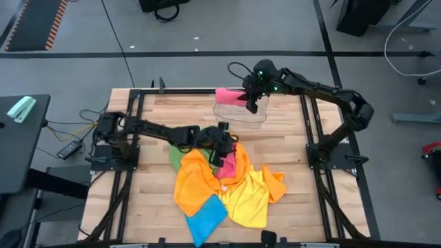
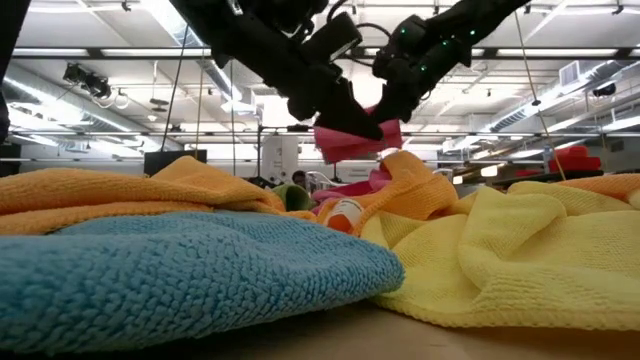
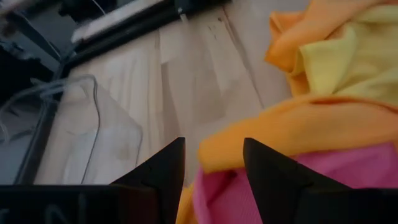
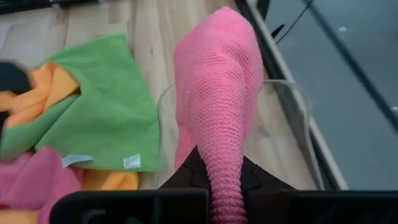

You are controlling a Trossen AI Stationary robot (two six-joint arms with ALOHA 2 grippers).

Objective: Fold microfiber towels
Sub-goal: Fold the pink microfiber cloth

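A heap of microfiber towels lies mid-table: orange (image 1: 193,180), yellow (image 1: 249,200), blue (image 1: 205,220), green (image 1: 176,157) and pink (image 1: 227,165). My left gripper (image 1: 224,146) hovers open over the heap's far side. In its wrist view an orange fold (image 3: 292,127) and a pink towel (image 3: 236,193) show past its fingers (image 3: 214,142). My right gripper (image 1: 249,103) is at the far edge, shut on a folded pink towel (image 1: 227,95) above a clear plastic tray (image 1: 240,117). My right gripper pinches one end of the folded pink towel (image 4: 225,177) between its two fingers, with several layers bunched there. The fingers slant down from the table's right. The towel juts out beyond them toward the left, lifted clear above the tray (image 4: 295,102).
Bare wood lies between the tray and the heap (image 3: 199,81). Black frame rails run along the table's left (image 1: 131,131) and right (image 1: 310,131) sides. In the low view the blue towel (image 2: 180,280) and yellow towel (image 2: 520,250) fill the near edge.
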